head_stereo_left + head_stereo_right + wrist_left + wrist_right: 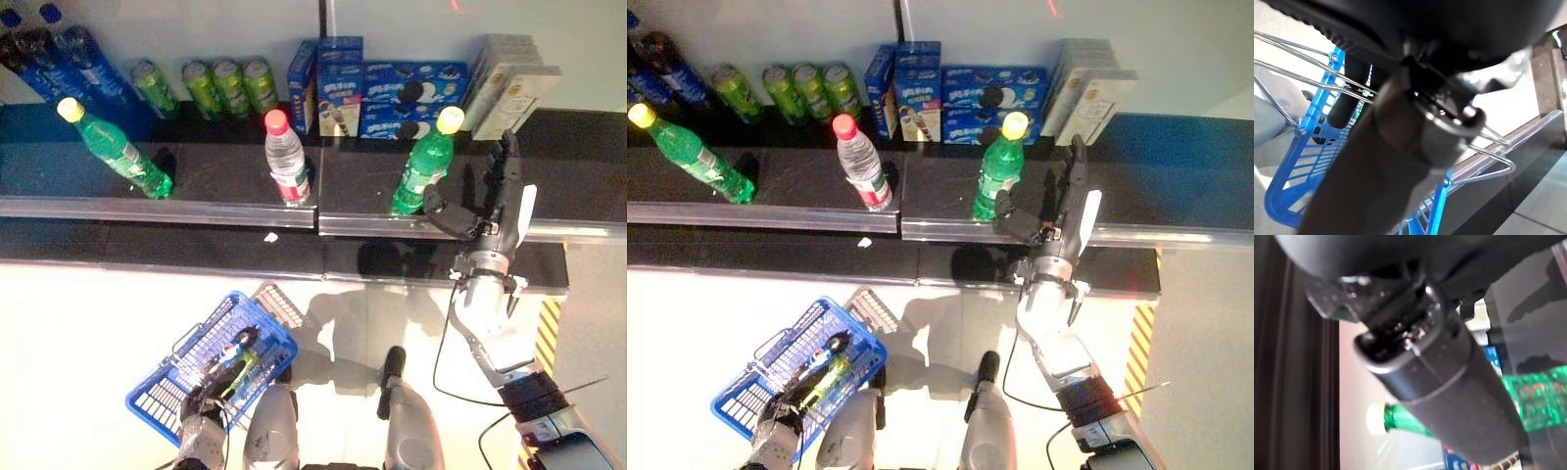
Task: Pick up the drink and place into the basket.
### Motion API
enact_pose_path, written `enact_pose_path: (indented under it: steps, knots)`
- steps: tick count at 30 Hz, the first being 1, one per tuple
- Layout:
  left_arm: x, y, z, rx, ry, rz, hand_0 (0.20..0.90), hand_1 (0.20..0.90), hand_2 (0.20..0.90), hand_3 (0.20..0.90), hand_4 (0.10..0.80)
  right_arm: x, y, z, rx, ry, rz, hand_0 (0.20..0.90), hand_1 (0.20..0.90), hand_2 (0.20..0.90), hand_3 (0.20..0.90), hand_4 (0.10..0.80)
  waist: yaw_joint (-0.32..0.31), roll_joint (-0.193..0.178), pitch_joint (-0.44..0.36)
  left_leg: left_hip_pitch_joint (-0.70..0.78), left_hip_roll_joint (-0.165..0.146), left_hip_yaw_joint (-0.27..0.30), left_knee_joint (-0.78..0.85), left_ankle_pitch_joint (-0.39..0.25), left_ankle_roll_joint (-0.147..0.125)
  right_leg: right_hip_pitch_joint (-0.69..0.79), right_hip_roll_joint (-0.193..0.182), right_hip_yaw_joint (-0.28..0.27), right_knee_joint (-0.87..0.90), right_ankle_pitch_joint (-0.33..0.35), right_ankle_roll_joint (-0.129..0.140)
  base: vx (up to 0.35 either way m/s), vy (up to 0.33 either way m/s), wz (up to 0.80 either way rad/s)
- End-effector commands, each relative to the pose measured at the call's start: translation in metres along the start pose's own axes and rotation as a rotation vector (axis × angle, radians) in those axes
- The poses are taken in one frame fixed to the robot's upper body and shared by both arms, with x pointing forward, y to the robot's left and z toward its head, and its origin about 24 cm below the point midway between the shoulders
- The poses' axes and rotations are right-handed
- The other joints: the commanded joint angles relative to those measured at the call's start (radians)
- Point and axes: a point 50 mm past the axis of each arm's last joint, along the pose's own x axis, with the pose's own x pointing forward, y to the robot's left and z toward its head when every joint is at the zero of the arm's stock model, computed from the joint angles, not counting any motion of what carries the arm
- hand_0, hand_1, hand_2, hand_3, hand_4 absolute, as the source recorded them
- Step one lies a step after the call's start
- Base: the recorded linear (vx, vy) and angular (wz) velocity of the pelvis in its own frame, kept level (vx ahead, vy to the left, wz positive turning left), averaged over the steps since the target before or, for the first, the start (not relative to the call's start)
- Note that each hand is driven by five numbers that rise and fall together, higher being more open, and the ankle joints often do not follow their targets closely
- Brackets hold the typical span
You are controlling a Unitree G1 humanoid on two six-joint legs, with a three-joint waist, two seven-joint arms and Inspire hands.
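Dark bench [225,186] before stocked shelves, right robot hand [495,211] with fingers straight just right of the upright green drink [423,162], cap up, left robot hand [201,416] seemingly gripping the blue basket [162,392], its fingers mostly hidden.

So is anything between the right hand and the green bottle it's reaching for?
Nothing visible. The right hand is open beside the green bottle on the shelf, thumb toward its base. The water bottle stands well off to the left.
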Motion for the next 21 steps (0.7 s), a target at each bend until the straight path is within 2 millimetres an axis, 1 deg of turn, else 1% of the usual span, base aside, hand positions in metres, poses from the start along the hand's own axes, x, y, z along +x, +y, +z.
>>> enact_pose_path:
  steps: [1,13,17,21]
  knots:
    - [-0.008,0.000,-0.008,-0.006,-0.035,-0.077,0.300,0.300,0.300,0.200,0.100,0.025,0.006,0.057,0.154,-0.232,-0.052,0.900,0.900,0.900,0.900,0.800,0.004,0.000,-0.020,-0.088,-0.060,-0.020,0.106,-0.002,0.051,0.010,0.028,-0.023,0.159,-0.162,-0.046,-0.028,0.020,0.03]
    - [-0.009,-0.010,-0.003,-0.010,-0.050,-0.117,0.300,0.300,0.300,0.200,0.100,0.036,0.019,0.064,0.186,-0.218,-0.032,0.900,0.900,0.900,0.900,0.800,0.025,0.012,0.028,-0.129,-0.064,-0.032,0.135,0.028,0.052,-0.003,0.028,-0.031,0.179,-0.168,-0.052,-0.003,0.006,0.02]
    - [-0.009,-0.011,-0.002,-0.008,-0.054,-0.126,0.300,0.300,0.300,0.200,0.100,0.038,0.020,0.061,0.190,-0.200,-0.049,0.900,0.900,0.900,0.900,0.800,0.031,0.013,0.036,-0.138,-0.066,-0.035,0.144,0.032,0.053,-0.005,0.026,-0.034,0.186,-0.169,-0.054,0.014,0.001,0.06]
    - [-0.009,-0.014,-0.002,-0.004,-0.056,-0.139,0.300,0.300,0.300,0.200,0.100,0.045,0.018,0.063,0.225,-0.186,-0.090,0.900,0.900,0.900,0.900,0.800,0.039,0.018,0.040,-0.150,-0.070,-0.037,0.146,0.030,0.056,-0.015,0.026,-0.036,0.191,-0.171,-0.056,0.014,0.005,0.07]
